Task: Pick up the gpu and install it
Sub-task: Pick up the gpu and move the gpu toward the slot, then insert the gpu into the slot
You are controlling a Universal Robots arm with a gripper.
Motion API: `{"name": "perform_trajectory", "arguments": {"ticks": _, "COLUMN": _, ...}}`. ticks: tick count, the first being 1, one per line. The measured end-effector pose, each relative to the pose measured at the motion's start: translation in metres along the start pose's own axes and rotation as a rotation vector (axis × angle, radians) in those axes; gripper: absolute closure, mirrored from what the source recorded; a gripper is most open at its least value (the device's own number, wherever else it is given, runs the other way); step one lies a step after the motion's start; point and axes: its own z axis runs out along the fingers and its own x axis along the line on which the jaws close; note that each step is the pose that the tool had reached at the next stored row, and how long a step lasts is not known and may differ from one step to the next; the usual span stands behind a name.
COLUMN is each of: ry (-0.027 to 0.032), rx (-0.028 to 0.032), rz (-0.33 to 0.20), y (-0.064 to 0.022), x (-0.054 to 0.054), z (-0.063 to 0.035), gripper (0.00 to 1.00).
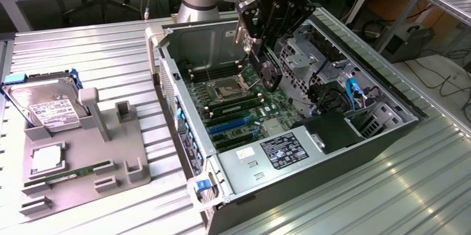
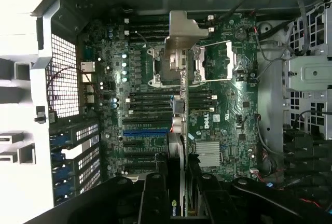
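Observation:
My gripper (image 1: pixel 266 36) hangs inside the open computer case (image 1: pixel 158 53), shut on the gpu (image 1: pixel 268 78). The card is held on edge, its black body reaching down toward the motherboard (image 1: pixel 246 108) near the CPU socket (image 1: pixel 224 89). In the wrist view the gpu (image 2: pixel 178 125) runs edge-on away from my gripper (image 2: pixel 177 187). Its pale metal bracket (image 2: pixel 184 27) sits at the far end, and a black finger (image 2: pixel 154 193) presses each side. The card hovers above the board, over the socket and the memory slots. The blue expansion slots (image 2: pixel 145 130) lie off to one side of it.
At the exterior view's left a grey fixture (image 1: pixel 110 152) holds a silver hard drive (image 1: pixel 48 105), a CPU chip (image 1: pixel 46 159) and a green memory stick (image 1: pixel 70 173). Inside the case are the power supply (image 1: pixel 283 152), drive cage (image 1: pixel 316 58) and cables (image 1: pixel 353 91).

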Motion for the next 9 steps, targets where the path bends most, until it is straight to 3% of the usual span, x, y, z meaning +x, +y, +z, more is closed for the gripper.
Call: {"name": "perform_trajectory", "arguments": {"ticks": 9, "ry": 0.0000, "rx": 0.0000, "rz": 0.000, "y": 0.0000, "x": 0.0000, "z": 0.0000, "gripper": 0.74}}
